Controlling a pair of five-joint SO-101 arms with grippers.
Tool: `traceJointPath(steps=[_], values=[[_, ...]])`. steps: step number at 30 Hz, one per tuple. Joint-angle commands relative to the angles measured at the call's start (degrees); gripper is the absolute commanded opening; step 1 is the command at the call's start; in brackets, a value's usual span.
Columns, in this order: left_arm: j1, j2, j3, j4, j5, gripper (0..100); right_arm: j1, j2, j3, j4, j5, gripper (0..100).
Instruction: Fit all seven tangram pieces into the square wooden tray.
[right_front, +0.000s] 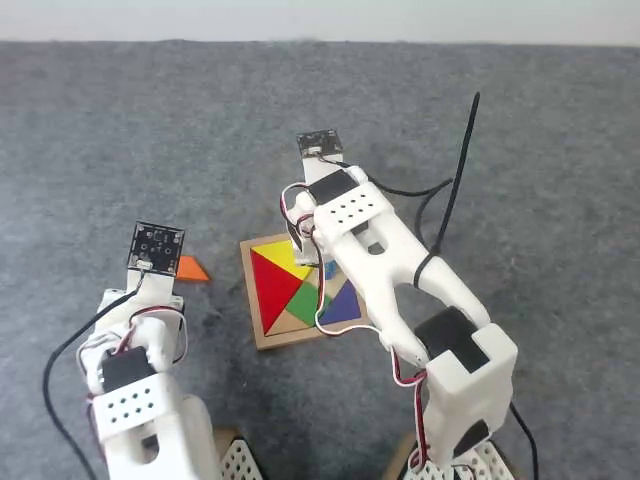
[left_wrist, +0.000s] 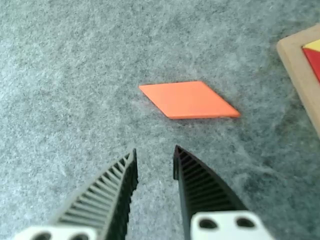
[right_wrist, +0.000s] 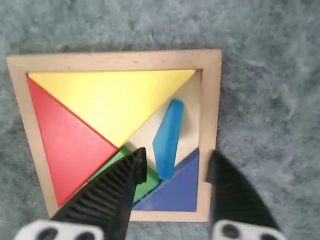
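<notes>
The square wooden tray (right_front: 285, 338) lies on the grey table (right_front: 120, 130), about midway across and toward its near edge. Inside it, a yellow triangle (right_wrist: 110, 100) runs along the tray's far edge and a red triangle (right_wrist: 65, 140) along its left edge, the two meeting on a diagonal. A green piece (right_front: 303, 302) sits by the middle of the near edge, and a dark blue triangle (right_wrist: 175, 190) fills the near right corner. Along the right edge is a strip of bare wood, and in it a light blue piece (right_wrist: 167, 135) is tilted up rather than lying flat. It looks propped on the dark blue triangle's slanted side, though that contact is hard to make out. The right gripper (right_wrist: 177, 152) hangs over the near half of the tray with its jaws spread wide and nothing between them, one on each side of the light blue piece's nearer end. The orange parallelogram (left_wrist: 189, 100) lies flat on the table off the tray's left edge, near it but not touching. The left gripper (left_wrist: 155, 150) is just short of that piece, its jaws a narrow gap apart and holding nothing.
</notes>
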Motion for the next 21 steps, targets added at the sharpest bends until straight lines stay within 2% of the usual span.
traceJointPath(steps=[1, 4, 7, 14, 21], values=[[0.09, -1.23, -1.01, 0.09, -0.53, 12, 0.04, -0.84, -1.32, 1.71, 1.85, 27.3], [0.09, -1.23, -1.01, 0.09, -0.53, 12, 2.15, -1.80, -1.32, 1.71, 2.99, 27.3], [0.09, -1.23, -1.01, 0.09, -0.53, 12, 5.14, -4.00, -1.67, 1.71, 7.74, 25.8], [0.09, -1.23, -1.01, 0.09, -0.53, 12, 12.62, -4.53, -1.85, 1.80, 19.43, 0.3], [0.09, -1.23, -1.01, 0.09, -0.53, 12, 13.14, -8.48, -2.99, 5.14, 21.80, 0.7]])
